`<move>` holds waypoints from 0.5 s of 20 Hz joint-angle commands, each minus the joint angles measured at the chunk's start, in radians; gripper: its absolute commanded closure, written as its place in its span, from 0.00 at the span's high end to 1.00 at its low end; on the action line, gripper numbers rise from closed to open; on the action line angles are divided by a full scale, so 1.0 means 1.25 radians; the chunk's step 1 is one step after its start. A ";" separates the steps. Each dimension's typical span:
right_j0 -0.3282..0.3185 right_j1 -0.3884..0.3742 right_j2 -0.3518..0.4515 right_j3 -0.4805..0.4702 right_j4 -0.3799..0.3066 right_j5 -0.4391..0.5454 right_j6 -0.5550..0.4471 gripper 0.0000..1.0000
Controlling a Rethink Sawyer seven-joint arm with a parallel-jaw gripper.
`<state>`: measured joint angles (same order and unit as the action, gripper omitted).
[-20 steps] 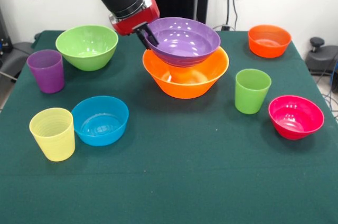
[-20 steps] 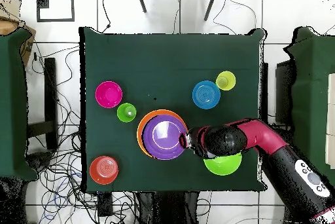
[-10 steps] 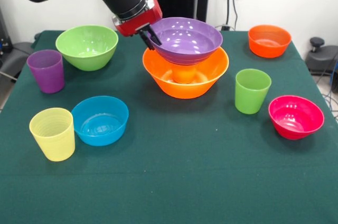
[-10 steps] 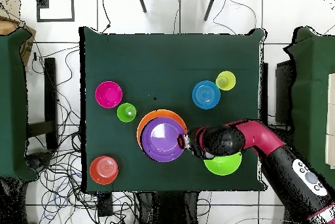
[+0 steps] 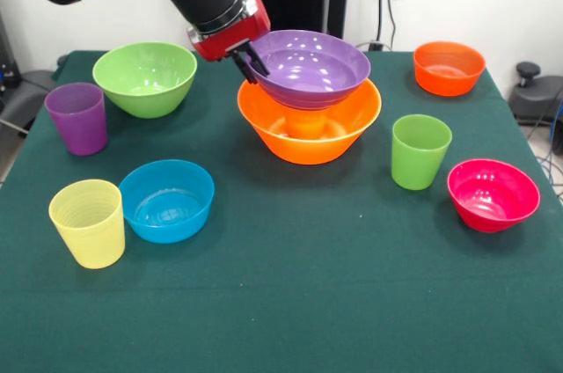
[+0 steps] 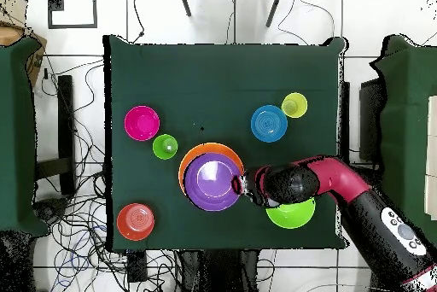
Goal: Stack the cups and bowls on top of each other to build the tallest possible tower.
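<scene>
My gripper [image 5: 249,63] [image 6: 243,188] is shut on the near-left rim of the wide purple bowl [image 5: 312,65] [image 6: 212,182]. That bowl hangs slightly tilted just above the large orange-yellow bowl [image 5: 308,144] [image 6: 191,157] at the table's middle back. Under the purple bowl an orange shape [image 5: 306,124] shows inside the big bowl. Loose on the cloth stand the light green bowl [image 5: 145,78], purple cup [image 5: 77,118], yellow cup [image 5: 87,222], blue bowl [image 5: 167,200], green cup [image 5: 420,151], pink-red bowl [image 5: 493,194] and orange-red bowl [image 5: 449,67].
The arm [image 6: 341,186] reaches in over the light green bowl [image 6: 292,214]. Dark green cloth [image 5: 299,294] covers the table. Cables lie on the floor around the table.
The purple bowl has come down a little toward the orange-yellow bowl with the gripper on its rim, the orange shape showing beneath. Over the last half second nothing has moved.
</scene>
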<state>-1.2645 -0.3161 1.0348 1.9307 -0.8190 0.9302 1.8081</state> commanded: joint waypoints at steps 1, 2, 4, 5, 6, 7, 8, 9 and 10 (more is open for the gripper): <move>0.042 0.017 -0.061 -0.043 -0.055 -0.033 -0.169 0.00; 0.042 0.016 -0.061 -0.044 -0.054 -0.030 -0.169 0.00; 0.042 0.015 -0.060 -0.043 -0.052 -0.029 -0.169 0.00; 0.042 0.016 -0.060 -0.043 -0.051 -0.029 -0.169 0.00; 0.041 0.016 -0.060 -0.042 -0.050 -0.029 -0.170 0.00; 0.042 0.016 -0.061 -0.043 -0.051 -0.030 -0.170 0.00; 0.042 0.018 -0.061 -0.045 -0.051 -0.030 -0.171 0.00; 0.042 0.018 -0.061 -0.045 -0.051 -0.030 -0.171 0.00; 0.042 0.018 -0.061 -0.045 -0.051 -0.030 -0.172 0.00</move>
<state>-1.2640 -0.3161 1.0302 1.9307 -0.8190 0.9300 1.8081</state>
